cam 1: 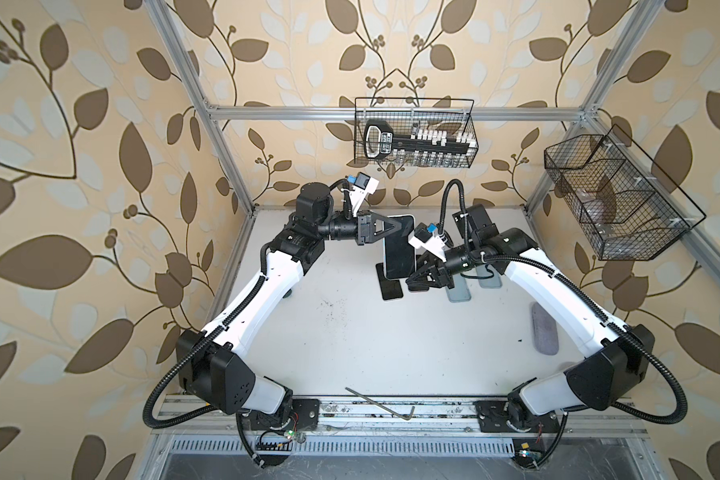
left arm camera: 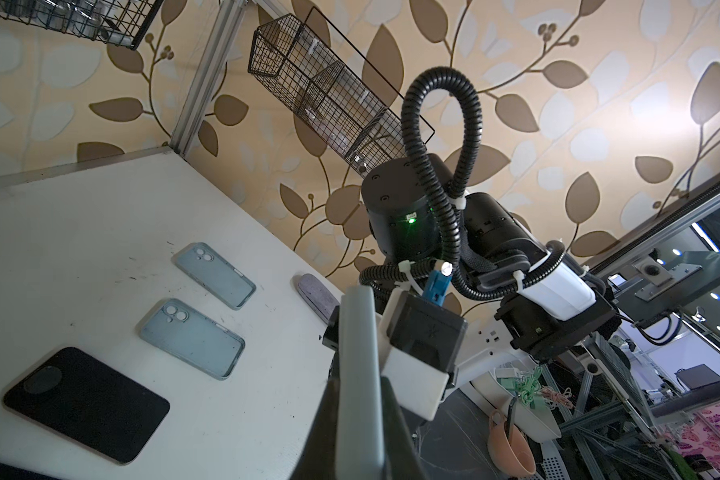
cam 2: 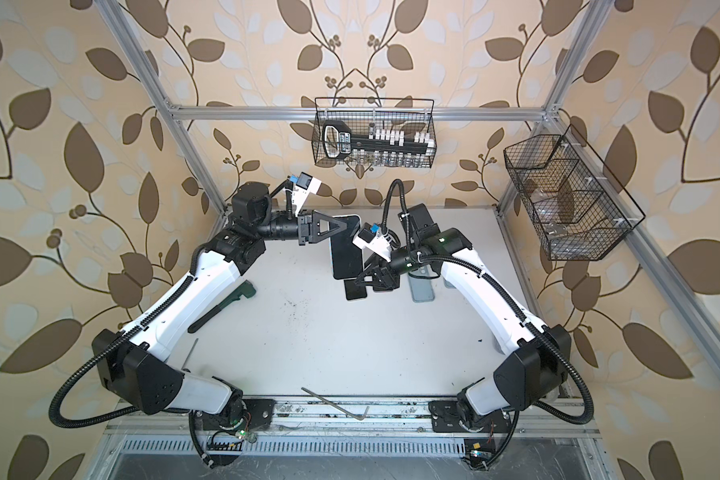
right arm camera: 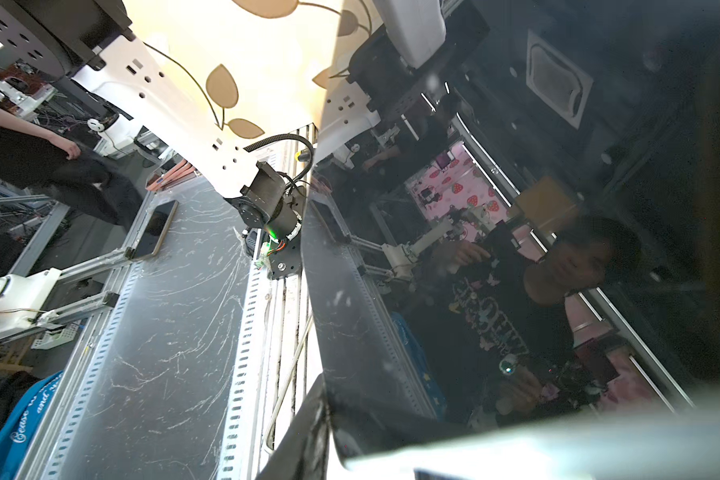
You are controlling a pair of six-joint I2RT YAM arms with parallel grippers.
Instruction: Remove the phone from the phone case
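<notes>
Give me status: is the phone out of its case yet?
Done: phone lifted off the table, left claw shut on it near its far end. In hand: right claw at its near corner; grip unclear. Left: the pale case still rims the phone, so separating them looks not yet done.

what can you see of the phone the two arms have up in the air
The phone is a slim slab with rounded corners, a glossy black screen and a pale grey rim. The screen mirrors the room. It is held clear above the table, screen facing the front. The left gripper is clamped on its far end; the right gripper sits at its near right edge, contact unclear.
</notes>
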